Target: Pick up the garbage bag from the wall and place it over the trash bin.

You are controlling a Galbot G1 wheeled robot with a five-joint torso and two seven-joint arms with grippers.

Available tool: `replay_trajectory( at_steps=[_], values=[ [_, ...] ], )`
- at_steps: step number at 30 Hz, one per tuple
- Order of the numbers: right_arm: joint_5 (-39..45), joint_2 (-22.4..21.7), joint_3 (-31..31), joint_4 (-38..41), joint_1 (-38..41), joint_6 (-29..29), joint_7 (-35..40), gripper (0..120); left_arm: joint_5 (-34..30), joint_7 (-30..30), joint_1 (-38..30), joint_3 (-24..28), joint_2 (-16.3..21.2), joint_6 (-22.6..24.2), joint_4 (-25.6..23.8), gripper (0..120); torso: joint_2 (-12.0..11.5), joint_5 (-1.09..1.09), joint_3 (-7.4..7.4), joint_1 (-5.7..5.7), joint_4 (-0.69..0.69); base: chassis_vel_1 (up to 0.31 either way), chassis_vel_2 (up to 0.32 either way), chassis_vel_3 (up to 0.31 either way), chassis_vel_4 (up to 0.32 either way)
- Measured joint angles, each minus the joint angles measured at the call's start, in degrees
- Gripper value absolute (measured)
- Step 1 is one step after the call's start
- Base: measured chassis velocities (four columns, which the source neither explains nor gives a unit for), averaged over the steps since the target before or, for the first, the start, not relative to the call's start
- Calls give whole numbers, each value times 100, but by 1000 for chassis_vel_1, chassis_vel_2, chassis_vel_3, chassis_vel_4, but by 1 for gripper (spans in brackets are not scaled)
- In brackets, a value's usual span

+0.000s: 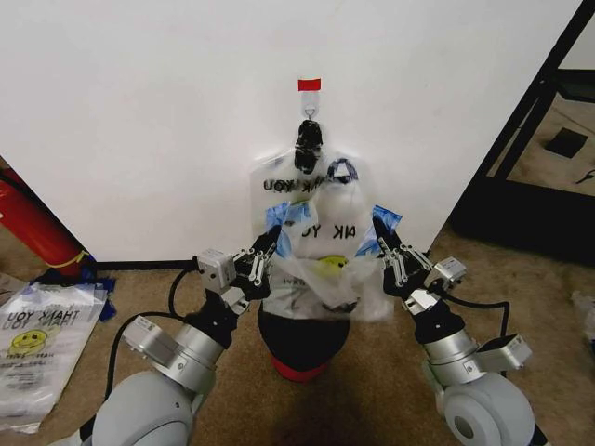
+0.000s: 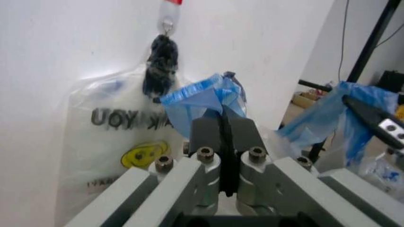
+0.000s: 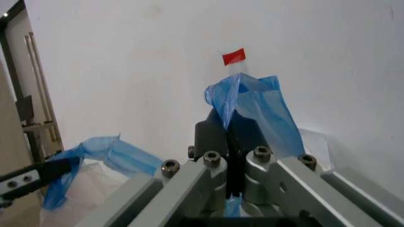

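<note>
Claws [image 1: 270, 240] [image 1: 380, 231] gripping bag [image 1: 325, 255], seemingly above bin [image 1: 302, 339]

Thin, glossy, crinkled see-through plastic makes up the garbage bag [image 1: 321, 255], its blue film pinched in matt black fingers [image 2: 208, 132] on brushed-metal bodies of the left gripper [image 1: 270, 243] and right gripper [image 1: 382, 235], against a smooth matt white wall [image 1: 158, 111] above rough tan carpet [image 1: 372, 390].

Three garbage bags [image 1: 321, 255] — one trash bin [image 1: 302, 339].
</note>
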Motion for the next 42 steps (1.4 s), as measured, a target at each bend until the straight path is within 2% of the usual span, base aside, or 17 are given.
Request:
replay_trajectory(
  at_steps=[7,16,21,25,34,39,42],
  values=[
    [-7,75,-217,-275,142,-4,9,0,7,11,-137,58,-138,-114,413,0,0,0,1,0,0,0,0,0,0],
    [-35,375,-548,-719,481,-23,25,0,98,15,-157,198,-410,-275,1002,0,0,1,1,0,1,0,0,0,0],
    [274,265,-452,-302,495,-120,98,0,194,13,-278,411,-565,-293,1297,0,0,0,0,0,-1,0,0,0,0],
    [244,304,-548,-294,396,-124,72,0,207,25,-267,389,-559,-360,1462,0,0,-1,0,0,-1,0,0,0,0],
    [-159,1019,-993,-1015,388,57,-49,0,108,56,-12,-181,-347,-502,1419,0,0,1,0,0,1,0,0,0,0],
    [-231,1358,-1100,-1291,303,165,-90,0,99,72,105,-289,-331,-548,1381,0,0,0,0,0,0,0,0,0,0],
    [-393,1609,-1217,-1641,147,294,-100,0,147,129,260,-229,-407,-677,1605,0,0,0,0,0,0,0,0,0,0]
  ],
)
